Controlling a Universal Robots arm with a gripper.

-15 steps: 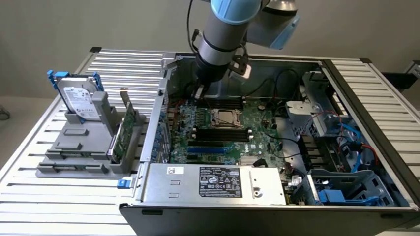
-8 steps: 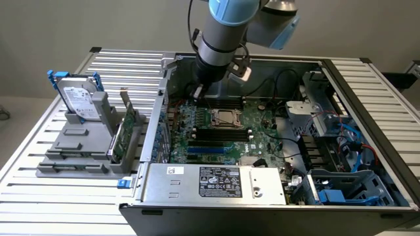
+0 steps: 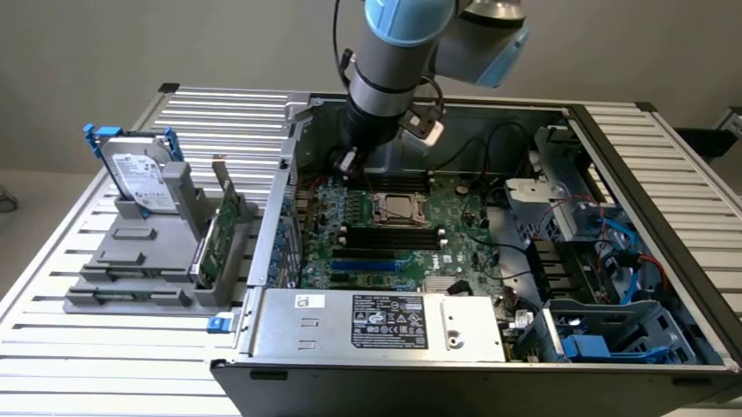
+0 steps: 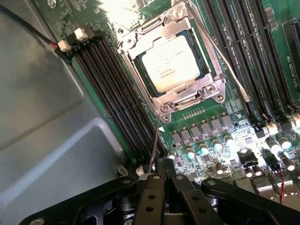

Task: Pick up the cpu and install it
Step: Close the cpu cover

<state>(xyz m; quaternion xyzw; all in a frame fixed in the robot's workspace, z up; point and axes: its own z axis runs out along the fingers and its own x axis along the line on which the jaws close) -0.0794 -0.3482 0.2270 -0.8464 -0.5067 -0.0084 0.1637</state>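
The cpu (image 4: 171, 63) lies flat in the motherboard socket, its silver top showing through the closed metal frame (image 4: 206, 89). In the exterior view the cpu (image 3: 405, 208) sits mid-board inside the open computer case. My gripper (image 4: 164, 164) is shut, its black fingers pressed together just off one corner of the socket. A thin wire socket lever (image 4: 157, 140) runs from that corner straight to the fingertips; I cannot tell whether it is clamped or only touched. In the exterior view the gripper (image 3: 344, 161) hangs low over the board, toward that view's left of the socket.
Black memory slots (image 4: 112, 93) flank the socket and the grey case wall (image 4: 42, 108) is close by. A power supply (image 3: 383, 323) fills the case front. Cables (image 3: 603, 243) crowd the exterior view's right. Outside, a hard drive (image 3: 142, 178) in blue brackets stands on a grey fixture (image 3: 139, 261).
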